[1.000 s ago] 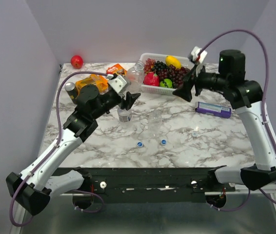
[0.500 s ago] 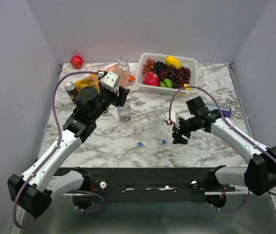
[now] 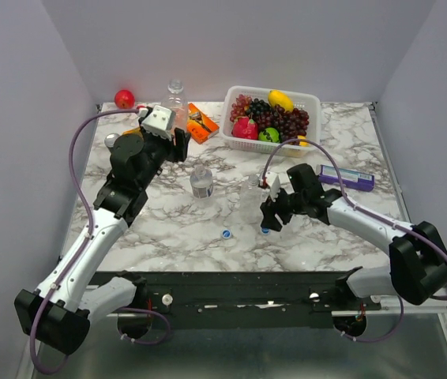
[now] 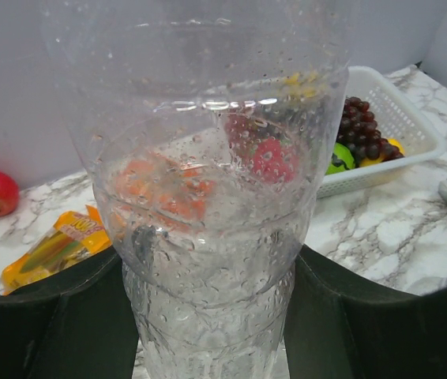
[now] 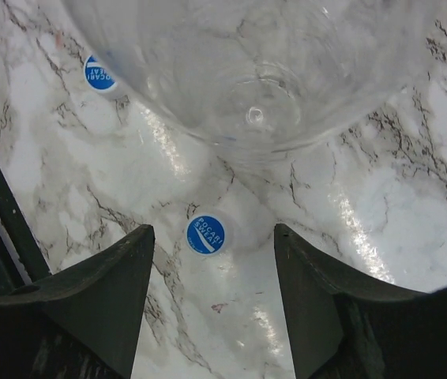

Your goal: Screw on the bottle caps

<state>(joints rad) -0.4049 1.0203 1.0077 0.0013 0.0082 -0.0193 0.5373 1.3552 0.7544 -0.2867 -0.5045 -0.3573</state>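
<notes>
My left gripper (image 3: 180, 140) is shut on a clear bottle (image 3: 176, 96) and holds it upright above the table's back left. In the left wrist view the wet bottle (image 4: 208, 197) fills the space between my fingers (image 4: 50, 324). A second bottle with a pale label (image 3: 201, 181) stands mid-table. A third clear bottle (image 3: 252, 189) stands just beyond my right gripper (image 3: 267, 221), which is open and low over a blue cap (image 3: 264, 230). In the right wrist view that cap (image 5: 206, 234) lies between my fingertips, below the bottle's base (image 5: 255, 87). A second blue cap (image 3: 226, 234) lies left of it (image 5: 99, 73). The whitish cap is hidden.
A white basket (image 3: 312, 100) of fruit stands at the back. A red fruit (image 3: 124, 99) lies in the back left corner, an orange packet (image 3: 200, 122) beside the held bottle, a dark can (image 3: 111, 142) at far left, and a purple box (image 3: 348, 178) at right.
My left gripper has carried its bottle toward the back left. My right arm has swung down from near the basket to the table and now sits over the right blue cap.
</notes>
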